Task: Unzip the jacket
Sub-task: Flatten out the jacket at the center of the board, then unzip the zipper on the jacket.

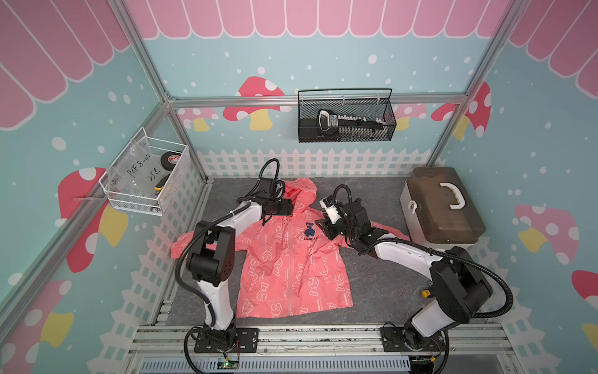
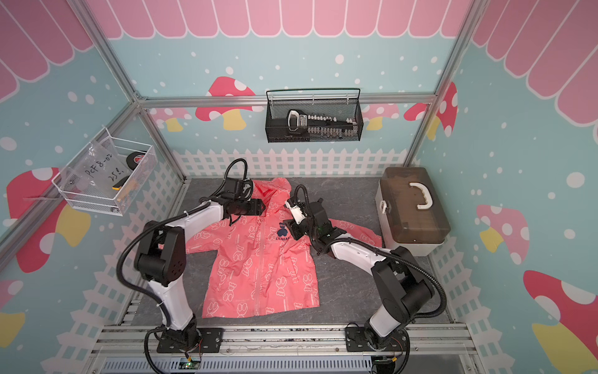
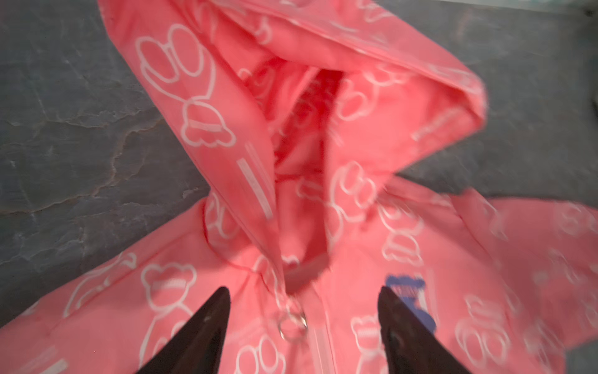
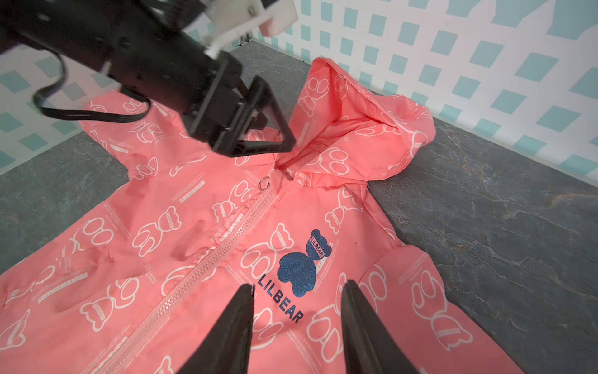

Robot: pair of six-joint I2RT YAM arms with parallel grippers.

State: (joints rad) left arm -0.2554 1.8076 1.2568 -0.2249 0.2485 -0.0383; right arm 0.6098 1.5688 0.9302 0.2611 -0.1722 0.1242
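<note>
Coral-pink jacket (image 1: 291,265) flat, zipped, ring pull (image 4: 263,184) at collar, hood (image 4: 356,129) seemingly puffed

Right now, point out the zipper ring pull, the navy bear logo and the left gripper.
zipper ring pull (image 4: 263,184): right wrist view, on the ring.
navy bear logo (image 4: 297,270): right wrist view, on its body.
left gripper (image 3: 304,291): left wrist view, midway between its fingertips.
</note>
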